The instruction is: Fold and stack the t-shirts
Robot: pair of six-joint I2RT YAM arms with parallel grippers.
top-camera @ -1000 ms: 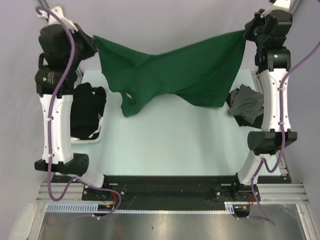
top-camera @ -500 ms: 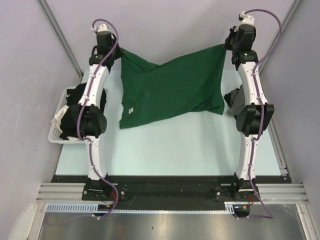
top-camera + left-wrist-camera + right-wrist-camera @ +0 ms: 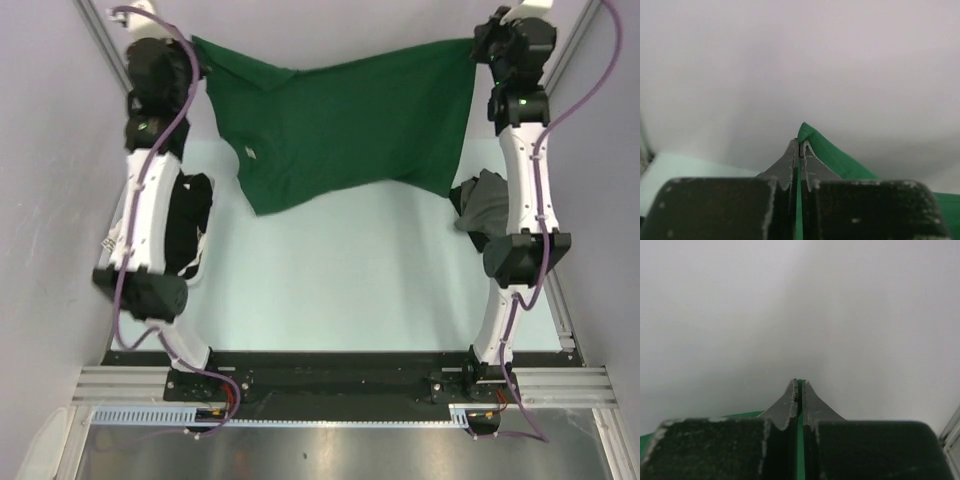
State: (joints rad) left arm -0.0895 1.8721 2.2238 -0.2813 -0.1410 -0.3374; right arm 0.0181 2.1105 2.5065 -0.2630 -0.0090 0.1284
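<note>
Dark green cotton t-shirt [image 3: 340, 125] is held spread between tightly closed left pincer [image 3: 799, 144] and right pincer [image 3: 799, 384]; crumpled grey t-shirt [image 3: 492, 205] noted on worktop [image 3: 340, 290] near right pincer.

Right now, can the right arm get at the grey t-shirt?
Probably not yet: the right gripper is shut on the green t-shirt; the grey t-shirt lies beside its forearm, partly under it.

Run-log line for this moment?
left gripper: shut on green t-shirt | right gripper: shut on green t-shirt | state: stretched between both arms, unfolded
</note>
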